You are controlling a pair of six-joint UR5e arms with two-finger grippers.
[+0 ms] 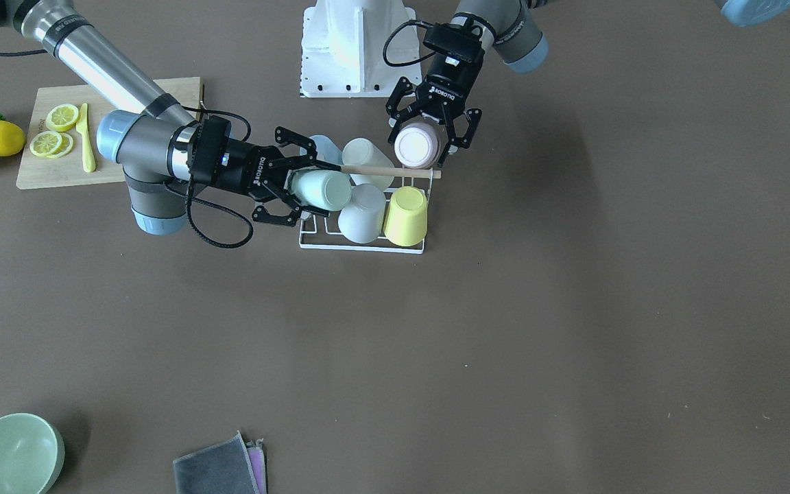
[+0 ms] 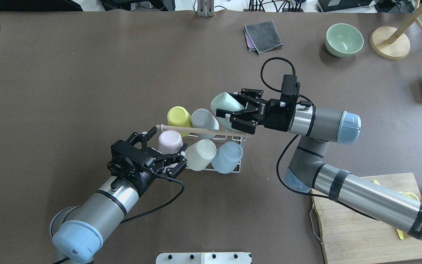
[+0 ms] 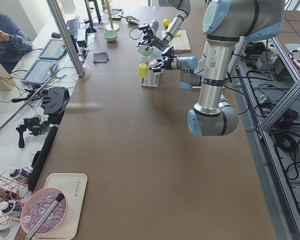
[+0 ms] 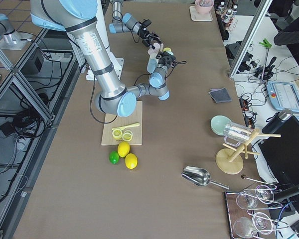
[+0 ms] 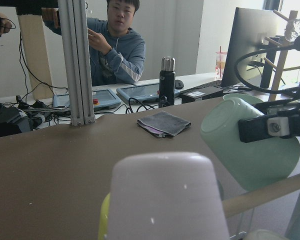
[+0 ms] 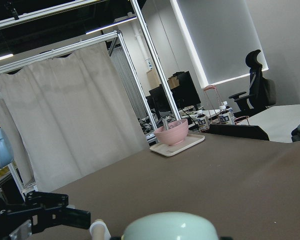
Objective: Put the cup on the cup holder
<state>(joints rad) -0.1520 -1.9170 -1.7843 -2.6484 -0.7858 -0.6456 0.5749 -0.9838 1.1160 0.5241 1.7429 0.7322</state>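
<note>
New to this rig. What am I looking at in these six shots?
It is a robot with two arms at a brown table, each arm ending in a two-finger gripper. Two pictures look down on the table, one from behind the robot, one facing it; two look along it from the ends; two come from cameras on the wrists. The right gripper holds a mint cup tilted above the cup holder, a white wire rack with a wooden rod. The left gripper is open, fingers either side of an upturned pink cup at the rack's corner. A yellow cup, grey cup, cream cup and blue cup sit on it. Elsewhere: a cutting board with lemon slices, a green bowl, a folded cloth.
</note>
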